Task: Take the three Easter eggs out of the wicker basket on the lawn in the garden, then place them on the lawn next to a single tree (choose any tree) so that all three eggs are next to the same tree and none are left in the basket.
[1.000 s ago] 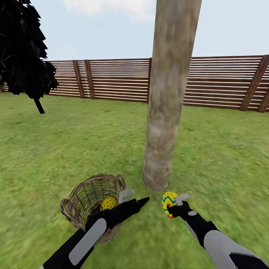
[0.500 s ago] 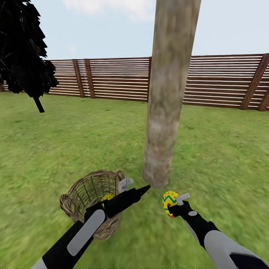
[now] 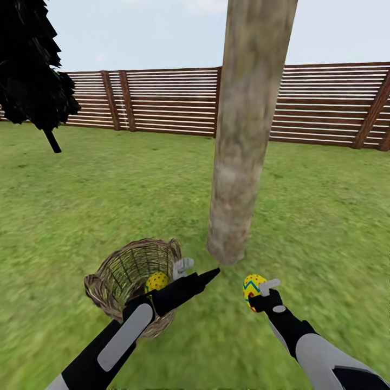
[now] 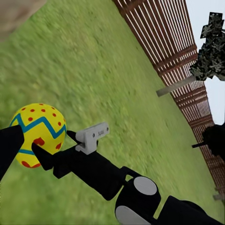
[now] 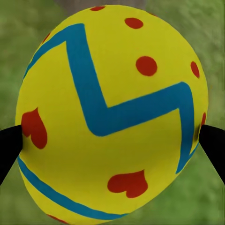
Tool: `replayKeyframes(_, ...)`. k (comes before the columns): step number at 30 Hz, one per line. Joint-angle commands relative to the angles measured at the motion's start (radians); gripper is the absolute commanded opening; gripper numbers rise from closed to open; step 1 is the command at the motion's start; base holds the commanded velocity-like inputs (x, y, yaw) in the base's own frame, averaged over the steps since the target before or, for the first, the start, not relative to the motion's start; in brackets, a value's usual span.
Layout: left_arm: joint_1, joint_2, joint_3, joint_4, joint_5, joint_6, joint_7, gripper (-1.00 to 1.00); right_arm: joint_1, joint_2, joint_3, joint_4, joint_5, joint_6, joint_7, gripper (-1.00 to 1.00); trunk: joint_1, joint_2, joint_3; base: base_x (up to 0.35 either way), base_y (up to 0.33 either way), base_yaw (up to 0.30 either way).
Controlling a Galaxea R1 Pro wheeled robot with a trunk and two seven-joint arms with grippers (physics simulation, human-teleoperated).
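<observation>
A smooth, likely slippery Easter egg is clasped across its middle by the right gripper; the left claw's state cannot be told.

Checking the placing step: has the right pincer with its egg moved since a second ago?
Yes. The right pincer with its egg dropped slightly lower, away from the tree base.

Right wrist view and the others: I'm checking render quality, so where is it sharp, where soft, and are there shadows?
Right wrist view: the yellow Easter egg with blue zigzag is crisp, the green grass lawn behind it blurred. Head view: the pale mottled tree trunk and round brown wicker basket cast no clear shadows; lighting is flat and even. Left wrist view: grass smeared, brown slatted fence sharper.
</observation>
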State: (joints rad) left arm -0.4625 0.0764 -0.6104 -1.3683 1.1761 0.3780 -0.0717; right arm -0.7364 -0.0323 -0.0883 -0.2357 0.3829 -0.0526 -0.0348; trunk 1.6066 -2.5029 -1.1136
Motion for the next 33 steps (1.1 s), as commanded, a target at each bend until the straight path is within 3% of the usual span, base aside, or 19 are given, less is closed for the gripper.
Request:
replayKeyframes(1,-0.001,0.0,-0.001,0.0,0.007,0.002,0.0,1.0,-0.001,0.0,-0.008,0.001,0.011,-0.005,-0.002,-1.0,0.0,-0.001,-0.005,0.0,0.0,0.0)
replayKeyframes(12,-0.001,0.0,0.0,0.001,0.007,0.001,-0.003,1.0,0.0,0.002,-0.008,0.003,0.011,-0.006,-0.006,-1.0,0.004,-0.003,-0.04,0.0,0.0,0.222)
replayKeyframes(26,-0.001,0.0,-0.001,0.004,0.007,-0.003,-0.019,1.0,0.0,0.0,-0.01,0.004,0.011,-0.012,-0.005,-1.0,0.004,-0.003,-0.04,0.157,0.0,0.006)
replayKeyframes(33,-0.001,0.0,-0.002,0.004,0.007,-0.002,-0.028,1.0,0.0,0.0,-0.01,0.005,0.011,-0.012,-0.005,-1.0,0.007,-0.004,-0.067,0.001,0.0,0.0)
